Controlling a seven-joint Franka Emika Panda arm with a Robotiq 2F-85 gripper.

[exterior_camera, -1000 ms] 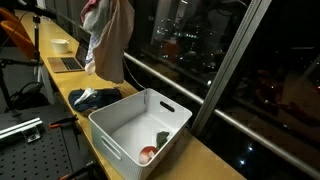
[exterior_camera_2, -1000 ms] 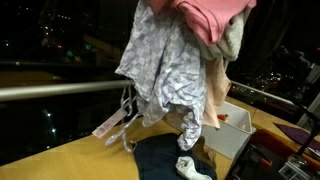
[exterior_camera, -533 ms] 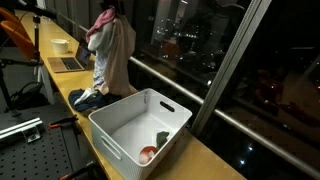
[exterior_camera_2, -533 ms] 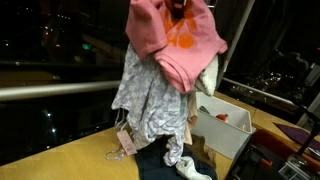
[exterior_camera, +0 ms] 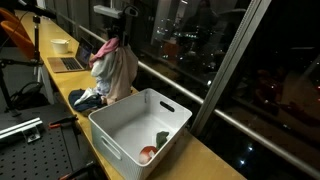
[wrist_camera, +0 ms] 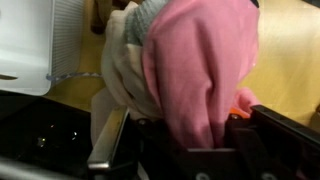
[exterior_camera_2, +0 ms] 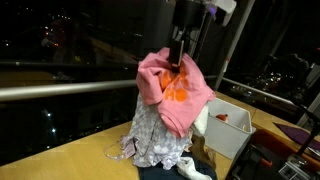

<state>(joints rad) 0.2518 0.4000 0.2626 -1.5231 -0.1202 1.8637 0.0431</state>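
My gripper (exterior_camera_2: 181, 58) is shut on a bundle of clothes: a pink garment (exterior_camera_2: 170, 90) on top, with a grey patterned cloth (exterior_camera_2: 150, 140) and a cream cloth hanging under it. The bundle (exterior_camera: 115, 68) hangs low, its bottom reaching the wooden counter (exterior_camera_2: 70, 160) and a dark garment (exterior_camera: 88, 98) with a white sock (exterior_camera_2: 192, 168) on it. A white plastic bin (exterior_camera: 140, 125) stands just beside the bundle. In the wrist view the pink cloth (wrist_camera: 200, 70) fills the jaws (wrist_camera: 198, 135) and the bin's edge (wrist_camera: 35, 40) shows at the upper left.
The bin holds a small red and green item (exterior_camera: 155, 143). A laptop (exterior_camera: 68, 64) and a cup (exterior_camera: 60, 45) stand further along the counter. A dark window with a metal rail (exterior_camera_2: 60, 90) runs along the counter. An orange chair (exterior_camera: 15, 35) is behind.
The gripper has come down with the clothes bundle. The bundle hung high above the counter a second ago; now its bottom rests on the counter by the dark garment.
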